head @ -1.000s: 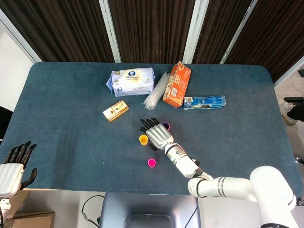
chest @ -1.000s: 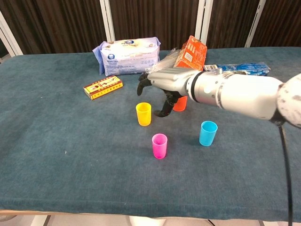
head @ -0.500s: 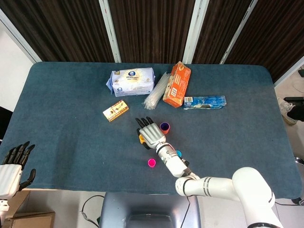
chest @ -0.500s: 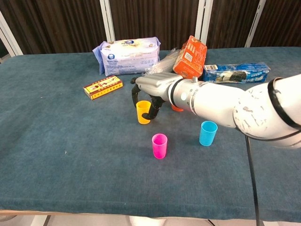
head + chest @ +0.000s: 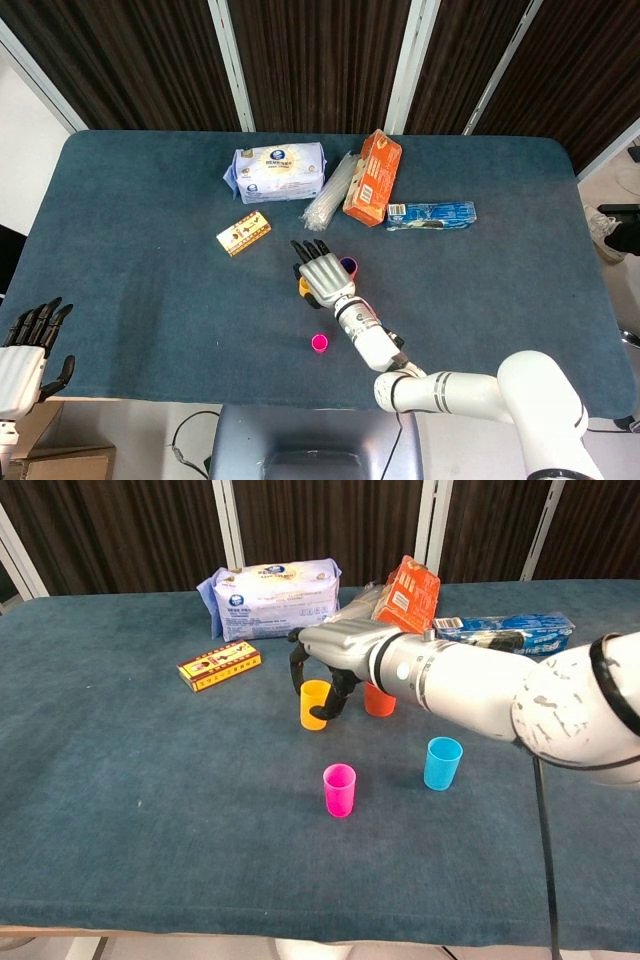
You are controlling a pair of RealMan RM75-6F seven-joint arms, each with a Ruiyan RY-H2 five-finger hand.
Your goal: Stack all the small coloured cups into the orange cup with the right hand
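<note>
My right hand (image 5: 338, 658) grips the yellow cup (image 5: 314, 704), fingers curled round its rim and side, close to the left of the orange cup (image 5: 380, 700). In the head view the right hand (image 5: 322, 274) covers most of the yellow cup (image 5: 303, 290), and the orange cup (image 5: 348, 266) shows a purple inside just to its right. The pink cup (image 5: 339, 789) stands nearer the front edge, and the blue cup (image 5: 442, 763) stands to its right. The pink cup (image 5: 320, 343) also shows from above. My left hand (image 5: 25, 350) rests off the table's left front corner, fingers apart and holding nothing.
At the back of the table lie a tissue pack (image 5: 272, 598), an orange box (image 5: 405, 600), a blue packet (image 5: 500, 632) and a clear plastic bundle (image 5: 328, 190). A small yellow and red box (image 5: 219, 665) lies left of the cups.
My right hand moved left onto the yellow cup, closed on it, and has carried it back and to the right, towards the orange cup. The left hand has not moved.
</note>
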